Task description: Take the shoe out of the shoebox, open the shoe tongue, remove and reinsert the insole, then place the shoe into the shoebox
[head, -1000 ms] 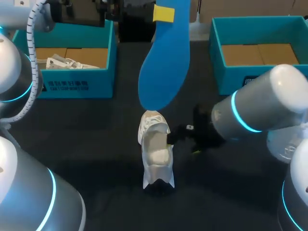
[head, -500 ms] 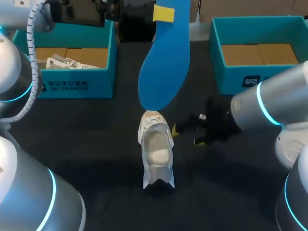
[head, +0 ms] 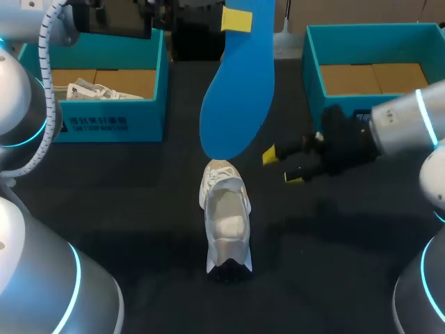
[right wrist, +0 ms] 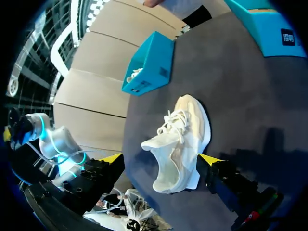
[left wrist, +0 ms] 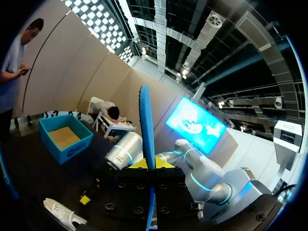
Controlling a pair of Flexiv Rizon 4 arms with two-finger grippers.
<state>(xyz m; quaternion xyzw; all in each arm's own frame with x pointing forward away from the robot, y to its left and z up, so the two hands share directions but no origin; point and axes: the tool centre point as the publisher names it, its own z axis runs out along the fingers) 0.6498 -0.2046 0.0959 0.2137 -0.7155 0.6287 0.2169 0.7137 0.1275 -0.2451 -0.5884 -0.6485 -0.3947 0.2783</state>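
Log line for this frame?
left gripper: shut on insole, aloft | right gripper: open, beside shoe | shoe: on table

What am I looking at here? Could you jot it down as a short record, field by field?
insole: blue, held upright above the table by the left gripper
shoe: white, on the table under the insole, nothing touching it
right gripper: open, empty, beside the shoe and apart from it
left box: teal, a second shoe inside
right box: teal, cardboard floor showing
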